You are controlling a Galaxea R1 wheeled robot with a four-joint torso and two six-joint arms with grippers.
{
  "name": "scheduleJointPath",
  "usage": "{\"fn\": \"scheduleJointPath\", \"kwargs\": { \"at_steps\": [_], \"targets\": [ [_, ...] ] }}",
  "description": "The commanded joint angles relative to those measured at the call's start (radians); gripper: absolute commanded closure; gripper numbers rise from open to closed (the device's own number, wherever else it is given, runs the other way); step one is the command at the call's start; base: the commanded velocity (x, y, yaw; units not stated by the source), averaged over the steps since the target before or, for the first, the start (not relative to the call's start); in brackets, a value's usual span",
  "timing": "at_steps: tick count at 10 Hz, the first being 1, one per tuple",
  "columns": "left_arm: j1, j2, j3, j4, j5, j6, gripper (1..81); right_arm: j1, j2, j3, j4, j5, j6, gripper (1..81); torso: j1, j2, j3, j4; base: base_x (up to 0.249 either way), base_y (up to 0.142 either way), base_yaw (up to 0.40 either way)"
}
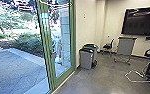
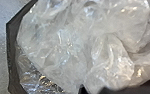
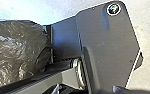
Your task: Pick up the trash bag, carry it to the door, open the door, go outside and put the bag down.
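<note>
Near the glass door [image 1: 46,45], we should carry the trash bag [image 2: 66,47] close in; our grippers' hold we cannot tell.

Your head view looks forward and down from high, taking in the green-framed glass door [image 1: 47,50] and wall-mounted screen [image 1: 142,21]. Your left wrist view faces the plastic trash bag [image 2: 66,47] closely; your right shares it, looking down across the robot's plate [image 3: 109,50].

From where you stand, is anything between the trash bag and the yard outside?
Yes: the green-framed glass doorway stands between the trash bag and the paving; I can't tell whether its left side is open. The gray bin stands right of it.
</note>
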Motion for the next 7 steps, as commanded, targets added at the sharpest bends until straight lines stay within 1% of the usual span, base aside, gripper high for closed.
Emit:
{"fn": "scheduleJointPath", "kwargs": {
  "at_steps": [1, 7],
  "targets": [
    [-0.062, -0.003, -0.003, 0.009, 0.068, -0.001, 81.1, 0.045, 0.005, 0.005, -0.010, -0.053, -0.002, 1.0, 0.000, 0.000, 0.000, 0.000, 0.170, 0.000, 0.000],
    [-0.060, -0.003, -0.003, 0.009, 0.068, 0.000, 81.1, 0.025, 0.005, 0.005, -0.013, -0.045, -0.013, 1.0, 0.000, 0.000, 0.000, 0.000, 0.170, 0.000, 0.000]
  ]
}}
